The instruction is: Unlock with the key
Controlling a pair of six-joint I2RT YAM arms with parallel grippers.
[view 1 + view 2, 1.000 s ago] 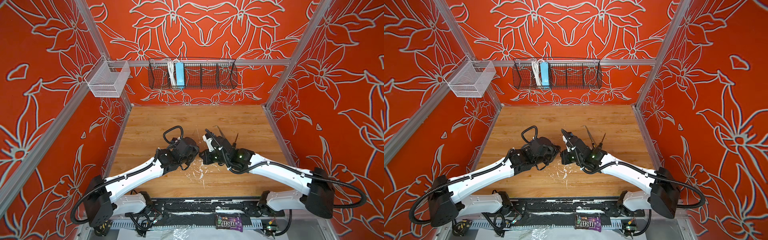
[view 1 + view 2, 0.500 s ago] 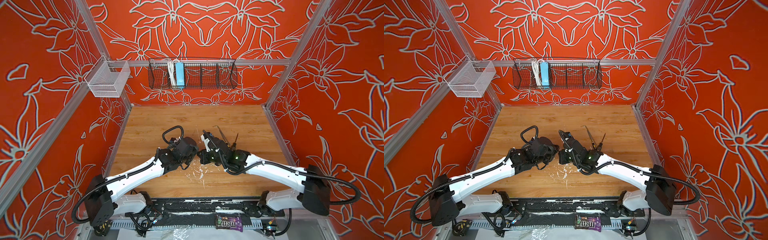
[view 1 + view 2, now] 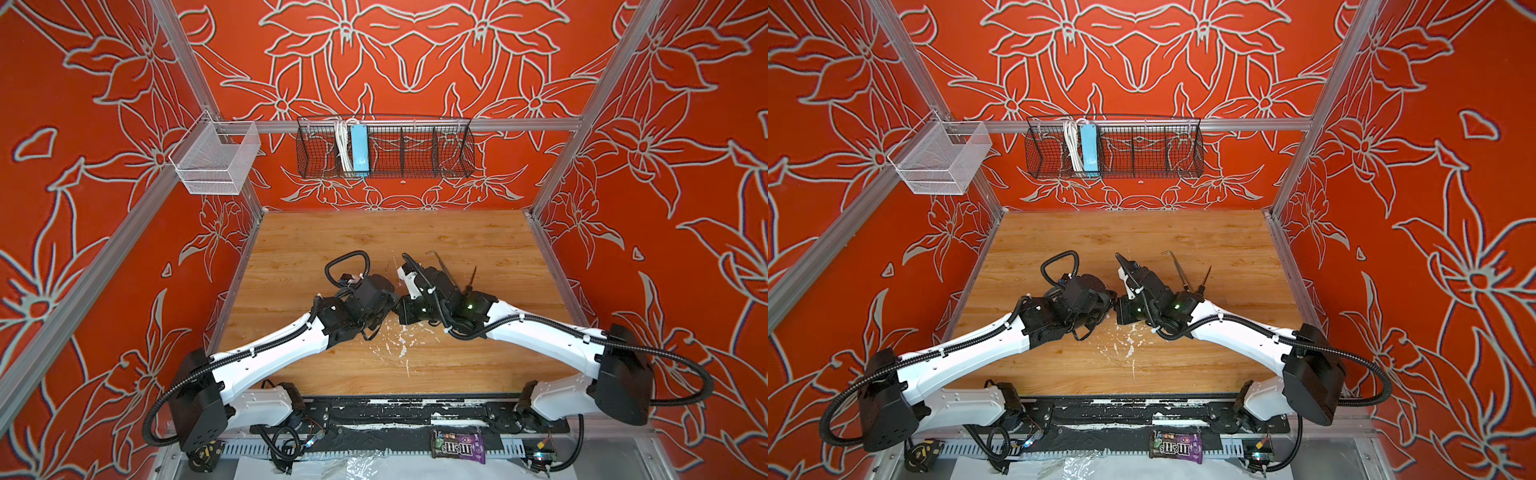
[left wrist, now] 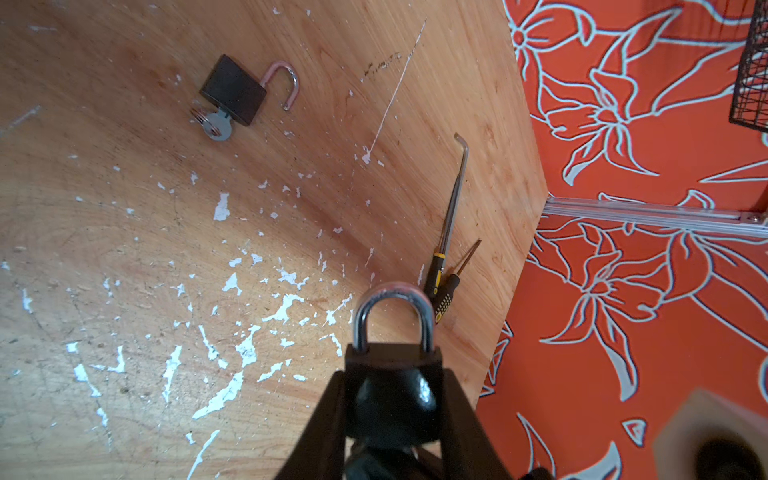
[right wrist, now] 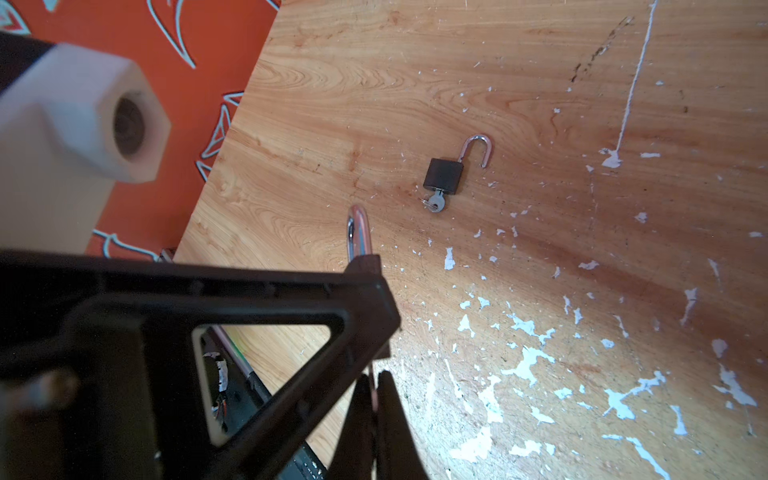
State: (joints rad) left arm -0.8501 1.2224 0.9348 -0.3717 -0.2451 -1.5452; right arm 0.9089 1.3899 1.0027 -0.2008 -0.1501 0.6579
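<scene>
Nearest the camera head, a purple candy packet is lying on the rail in front of the two arm bases. Both arms are reaching forward and inward, their white links sloping towards the middle of the wooden table. Their black wrist heads are meeting nose to nose there.

The left gripper is pinching the padlock by the flat sides of its black block body. The rounded chrome shackle is sitting closed in the body and pointing away from the wrist. The right gripper is sitting with its tips close to the end of the body away from the shackle, jaws pressed together. A thin pale sliver is showing between them; what it is cannot be told. Below both, the wood-grain laminate is showing white chipped patches.

Further out, a second padlock is lying flat on the table, well apart from the grippers. Its shackle is swung open and a silver key is sitting in its keyhole.

To the right, a long bent-tipped tool with a yellow-and-black handle is lying just beside a short screwdriver with a black handle.

On the back wall, a black wire basket is holding a blue block and a coiled white cable. A white mesh basket is hanging at the left corner.
</scene>
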